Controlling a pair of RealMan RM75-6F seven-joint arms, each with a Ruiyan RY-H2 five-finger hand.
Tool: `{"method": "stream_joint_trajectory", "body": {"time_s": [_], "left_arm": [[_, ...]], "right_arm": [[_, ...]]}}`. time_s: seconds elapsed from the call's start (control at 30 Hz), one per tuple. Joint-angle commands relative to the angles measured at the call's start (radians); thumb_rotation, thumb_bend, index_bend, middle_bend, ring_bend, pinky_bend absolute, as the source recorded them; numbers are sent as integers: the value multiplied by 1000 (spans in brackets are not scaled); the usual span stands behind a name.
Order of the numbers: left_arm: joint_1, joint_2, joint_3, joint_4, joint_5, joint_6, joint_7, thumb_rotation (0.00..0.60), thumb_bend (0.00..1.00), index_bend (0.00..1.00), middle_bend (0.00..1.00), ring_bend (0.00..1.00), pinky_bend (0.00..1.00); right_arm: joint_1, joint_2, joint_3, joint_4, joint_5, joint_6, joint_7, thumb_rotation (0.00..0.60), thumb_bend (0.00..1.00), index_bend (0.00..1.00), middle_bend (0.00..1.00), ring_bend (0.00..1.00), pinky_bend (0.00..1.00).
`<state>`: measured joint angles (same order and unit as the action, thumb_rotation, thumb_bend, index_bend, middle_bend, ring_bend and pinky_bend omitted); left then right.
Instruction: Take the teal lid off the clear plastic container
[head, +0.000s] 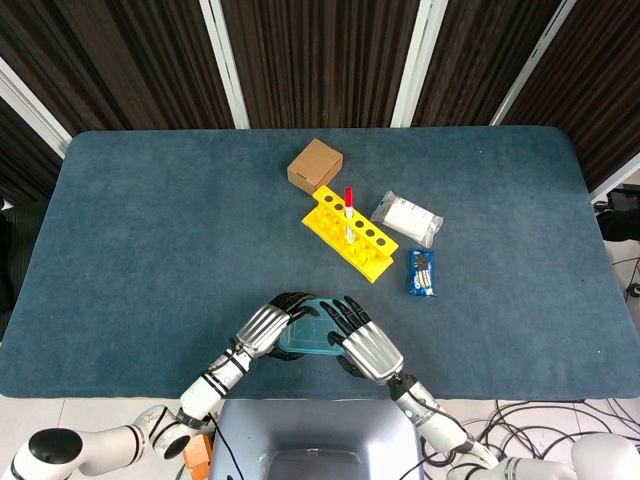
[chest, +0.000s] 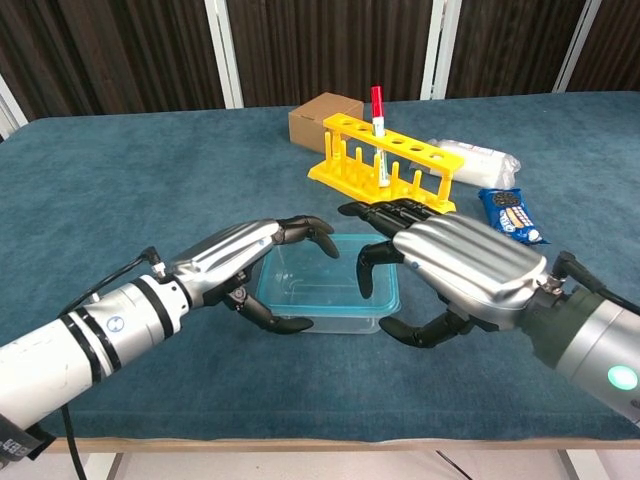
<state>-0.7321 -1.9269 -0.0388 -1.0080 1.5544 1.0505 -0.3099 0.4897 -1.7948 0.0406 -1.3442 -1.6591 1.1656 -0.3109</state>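
Teal lid (chest: 327, 285) sits on the clear plastic container (chest: 330, 312), near the front edge of the blue table (head: 150, 240), right between my two hands. Lid is still on. In the head view the container (head: 308, 337) is mostly covered by both hands, only a teal patch shows.

My left hand (chest: 250, 262) is on the container's left side. Fingers (chest: 305, 230) curl over the lid's left rim from above, thumb comes in low against the front wall. It looks like a grip on the container, contact at the rim and at the wall. Head view gives the same hand (head: 265, 325) from above, fingertips over the teal edge.

My right hand (chest: 455, 270) is at the container's right side, fingers (chest: 372, 262) bent down over the lid's right rim, thumb low near the front right corner. Fingers are apart and curved. I cannot tell if they actually touch the lid or clamp it; no clear hold seen. Head view (head: 365, 340) does not settle it.

Further back, well apart from the hands: yellow tube rack (head: 350, 233) with one red-capped tube (head: 348, 205) standing upright in it, brown cardboard box (head: 314, 165) just behind the rack, white packet (head: 407, 217) to the rack's right, blue snack pack (head: 422, 271) nearer the front.
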Motion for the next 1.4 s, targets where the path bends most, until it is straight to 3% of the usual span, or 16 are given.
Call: {"method": "stream_joint_trajectory", "body": {"time_s": [0.03,0.83,1.2,1.4], "left_arm": [[0,1,0,-2,0,0,1,600,324,557,456,223,316],[-1,19,6,-12,2,-8,5,600,337,557,474,239,327],[1,13,9,1,3,-6,6,600,349,589,537,240,286],[2,17,9,-2,7,1,2,600,350,589,538,240,283]], "right_arm": [[0,-1,0,-2,3,1,-2,600,292,492,0,0,0],[18,6,15,-42,43,7,-49,600,292,514,0,0,0],[26,34,30,-94,68,6,-83,600,293,513,0,0,0],[48,7,38,-60,64,-4,-72,600,294,498,0,0,0]]}}
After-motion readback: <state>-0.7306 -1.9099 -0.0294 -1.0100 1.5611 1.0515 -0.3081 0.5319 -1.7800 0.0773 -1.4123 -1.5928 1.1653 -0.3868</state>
